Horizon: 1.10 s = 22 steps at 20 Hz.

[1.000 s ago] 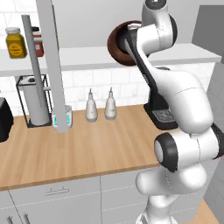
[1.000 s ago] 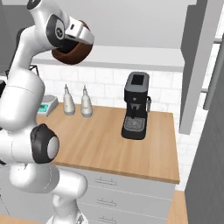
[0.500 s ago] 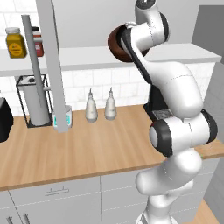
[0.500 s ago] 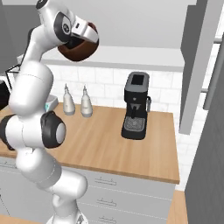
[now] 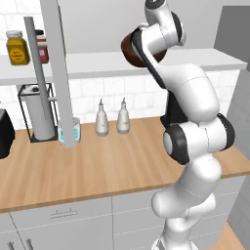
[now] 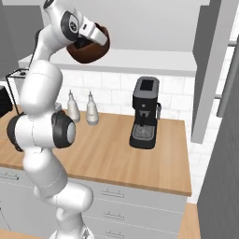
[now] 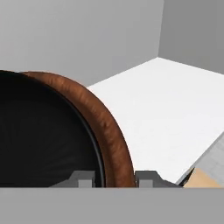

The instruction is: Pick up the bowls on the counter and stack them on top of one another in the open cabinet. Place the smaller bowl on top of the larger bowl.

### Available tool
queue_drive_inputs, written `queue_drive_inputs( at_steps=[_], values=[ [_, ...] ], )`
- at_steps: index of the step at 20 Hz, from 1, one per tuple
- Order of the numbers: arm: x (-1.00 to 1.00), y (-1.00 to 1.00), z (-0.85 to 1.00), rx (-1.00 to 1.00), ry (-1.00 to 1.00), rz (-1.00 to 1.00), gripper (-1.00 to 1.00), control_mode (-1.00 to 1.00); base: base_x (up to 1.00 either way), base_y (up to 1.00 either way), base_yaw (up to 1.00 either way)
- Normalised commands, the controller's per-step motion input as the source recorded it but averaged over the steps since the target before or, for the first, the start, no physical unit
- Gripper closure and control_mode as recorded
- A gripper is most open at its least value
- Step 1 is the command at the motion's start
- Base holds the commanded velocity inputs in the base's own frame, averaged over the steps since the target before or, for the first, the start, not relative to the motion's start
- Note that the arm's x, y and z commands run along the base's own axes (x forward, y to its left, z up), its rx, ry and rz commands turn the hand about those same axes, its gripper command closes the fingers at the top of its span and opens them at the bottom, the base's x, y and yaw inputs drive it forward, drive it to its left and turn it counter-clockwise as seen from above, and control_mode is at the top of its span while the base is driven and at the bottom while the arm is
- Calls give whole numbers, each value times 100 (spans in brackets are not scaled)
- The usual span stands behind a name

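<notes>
Kitchen, rendered. Butcher-block counter (image 5: 97, 171) over pale grey drawers (image 6: 140, 205), white tile backsplash (image 5: 102, 93). Black espresso machine (image 6: 144, 112) on the worktop, two white bottles (image 5: 112, 117) near the wall, paper-towel stand (image 5: 36, 110) on the left. Upper cabinet (image 7: 175, 100) open with a white shelf; spice jars (image 5: 17, 48) on the shelf.

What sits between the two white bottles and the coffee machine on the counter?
Nothing: in the right base view the counter is bare wood between the white bottles and the coffee machine.
</notes>
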Motion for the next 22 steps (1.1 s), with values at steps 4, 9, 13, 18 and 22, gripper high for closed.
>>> queue_drive_inputs(
  at_steps=[4, 9, 13, 18, 22],
  values=[
    [40, 0, -37, 0, -4, -4, 100, -100, 0, 0, 0],
    [37, 0, -27, 0, -4, -3, 100, -100, 0, 0, 0],
    [0, 0, -1, 0, 0, -2, -100, -100, 0, 0, 0],
    [0, 0, 0, 0, 0, 0, -100, -100, 0, 0, 0],
    [0, 0, 0, 0, 0, 0, -100, -100, 0, 0, 0]
  ],
)
